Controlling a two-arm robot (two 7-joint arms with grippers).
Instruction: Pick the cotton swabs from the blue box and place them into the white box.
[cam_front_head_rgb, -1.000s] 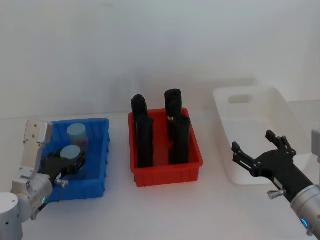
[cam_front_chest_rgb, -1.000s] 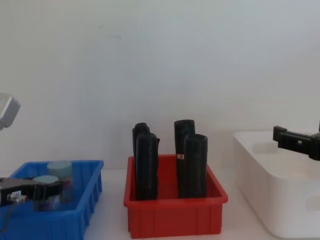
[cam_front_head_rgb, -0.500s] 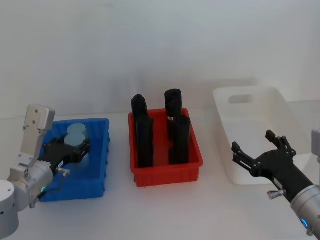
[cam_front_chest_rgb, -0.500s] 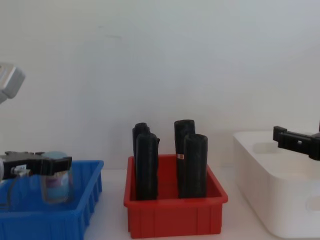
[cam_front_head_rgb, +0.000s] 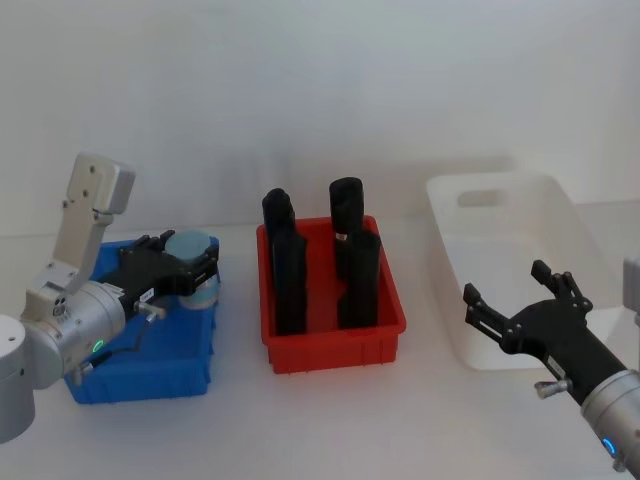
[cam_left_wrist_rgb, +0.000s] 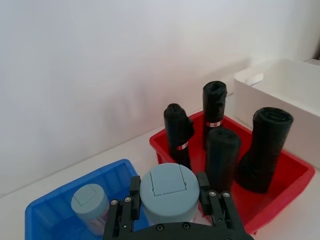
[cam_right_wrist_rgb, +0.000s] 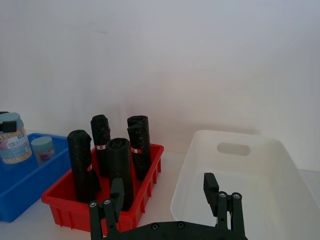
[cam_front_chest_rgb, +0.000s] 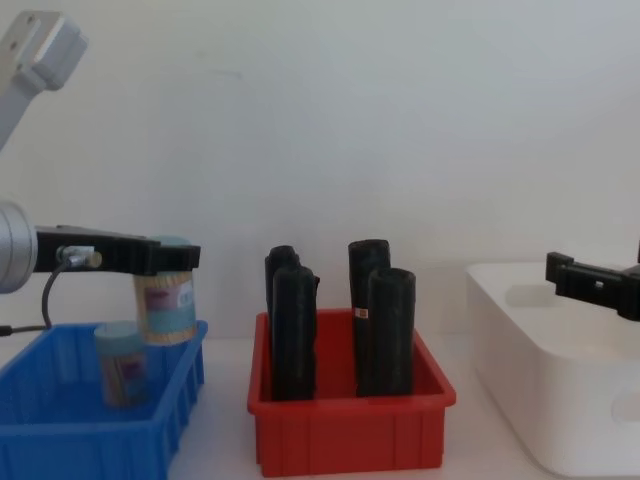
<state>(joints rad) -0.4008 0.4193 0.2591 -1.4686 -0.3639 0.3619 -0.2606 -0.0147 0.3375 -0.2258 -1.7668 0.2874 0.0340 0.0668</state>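
Observation:
My left gripper (cam_front_head_rgb: 188, 275) is shut on one jar of cotton swabs (cam_front_head_rgb: 192, 258), held upright in the air above the right end of the blue box (cam_front_head_rgb: 150, 375). In the chest view the held jar (cam_front_chest_rgb: 166, 308) hangs clear above the box rim (cam_front_chest_rgb: 100, 440). A second jar of cotton swabs (cam_front_chest_rgb: 120, 365) stands inside the blue box, also seen in the left wrist view (cam_left_wrist_rgb: 89, 200). The white box (cam_front_head_rgb: 470, 340) sits at the far right. My right gripper (cam_front_head_rgb: 505, 282) is open in front of the white box's near left corner, holding nothing.
A red bin (cam_front_head_rgb: 335, 348) with several tall black cylinders (cam_front_head_rgb: 288, 280) stands between the blue box and the white box. The cylinders rise well above the red bin's rim (cam_front_chest_rgb: 350, 405). A white wall closes off the back.
My left gripper has lifted the jar up out of the blue box and carried it right, toward the red bin. The right arm has not moved.

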